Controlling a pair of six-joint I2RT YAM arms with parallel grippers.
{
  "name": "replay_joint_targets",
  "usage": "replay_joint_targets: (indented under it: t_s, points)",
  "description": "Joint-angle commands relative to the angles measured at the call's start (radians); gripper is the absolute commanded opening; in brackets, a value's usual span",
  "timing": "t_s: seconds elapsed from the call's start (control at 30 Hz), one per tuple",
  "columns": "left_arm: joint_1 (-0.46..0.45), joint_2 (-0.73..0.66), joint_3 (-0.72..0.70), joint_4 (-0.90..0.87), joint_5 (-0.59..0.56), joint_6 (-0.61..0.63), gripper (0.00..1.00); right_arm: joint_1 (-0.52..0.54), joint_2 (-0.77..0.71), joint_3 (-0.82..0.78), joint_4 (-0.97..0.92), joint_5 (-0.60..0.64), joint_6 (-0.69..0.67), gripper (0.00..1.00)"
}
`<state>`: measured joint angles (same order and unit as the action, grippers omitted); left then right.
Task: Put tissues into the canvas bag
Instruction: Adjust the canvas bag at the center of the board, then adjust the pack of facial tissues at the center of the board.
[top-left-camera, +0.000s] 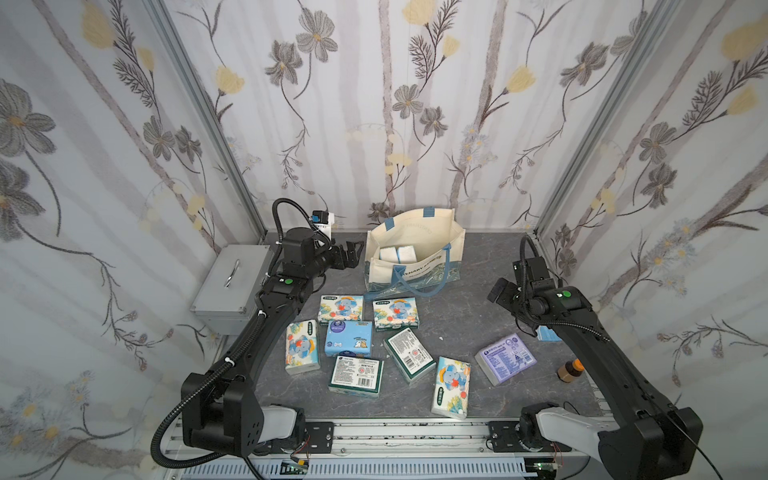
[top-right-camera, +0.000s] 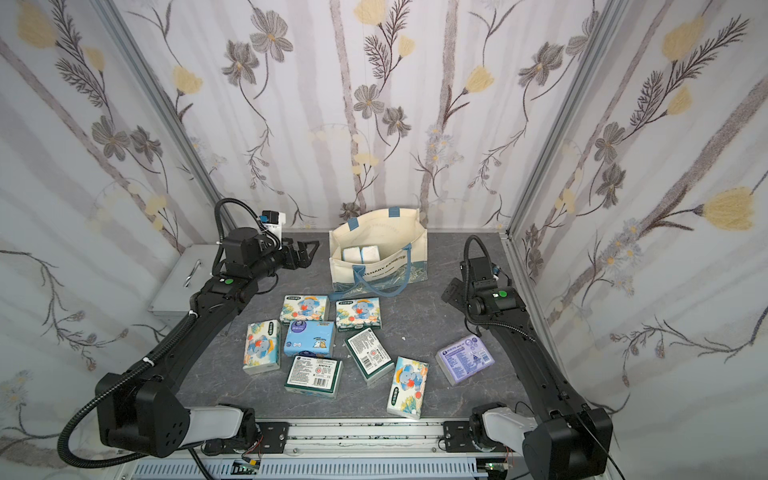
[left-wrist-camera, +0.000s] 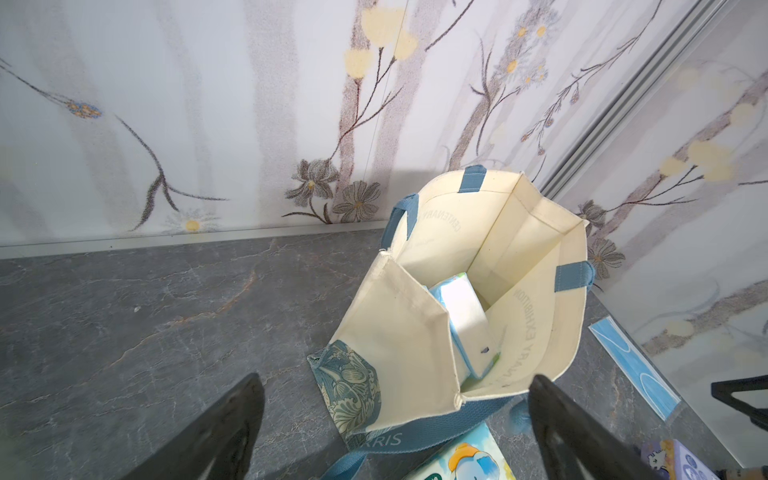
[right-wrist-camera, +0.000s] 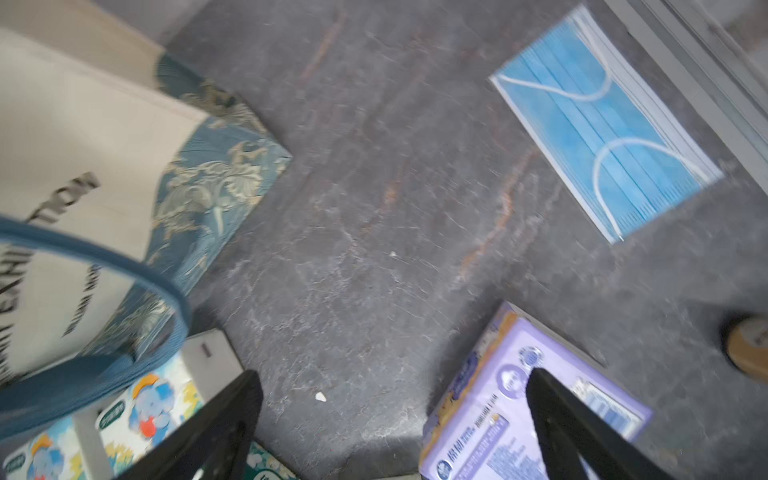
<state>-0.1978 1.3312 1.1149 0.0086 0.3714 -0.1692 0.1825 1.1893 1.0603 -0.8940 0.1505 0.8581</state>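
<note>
A grey metal case (top-left-camera: 230, 282) with a handle sits beside the dark stone-look tabletop's (top-left-camera: 457, 328) left edge; a blue face mask (right-wrist-camera: 602, 124) and small brown bottle (top-left-camera: 570, 370) lie right, before floral-papered walls (top-left-camera: 415, 104)

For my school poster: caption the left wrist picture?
Open left hand beside the canvas bag, tissues already inside.

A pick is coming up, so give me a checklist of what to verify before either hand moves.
1. The left hand open and empty: ok.
2. The right hand open and empty: ok.
3. The canvas bag upright, mouth open: ok.
4. Room in the bag beside the two packs inside: ok.
5. The lavender pack lying free, nothing on it: ok.
6. The front strap off the nearest elephant pack: cannot tell; it hangs at that pack's edge.
</note>
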Motion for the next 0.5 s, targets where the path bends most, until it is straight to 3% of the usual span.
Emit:
replay_joint_targets:
  t_s: [0.0, 0.47]
  points:
    - [0.008, -0.006, -0.001, 0.061, 0.041, -0.035, 1.00, -0.051, 0.012, -0.052, -0.213, -0.114, 0.194, 0.99]
    - [0.011, -0.039, -0.018, 0.080, 0.052, -0.036, 0.96, -0.045, -0.127, -0.309, -0.168, -0.177, 0.273, 0.99]
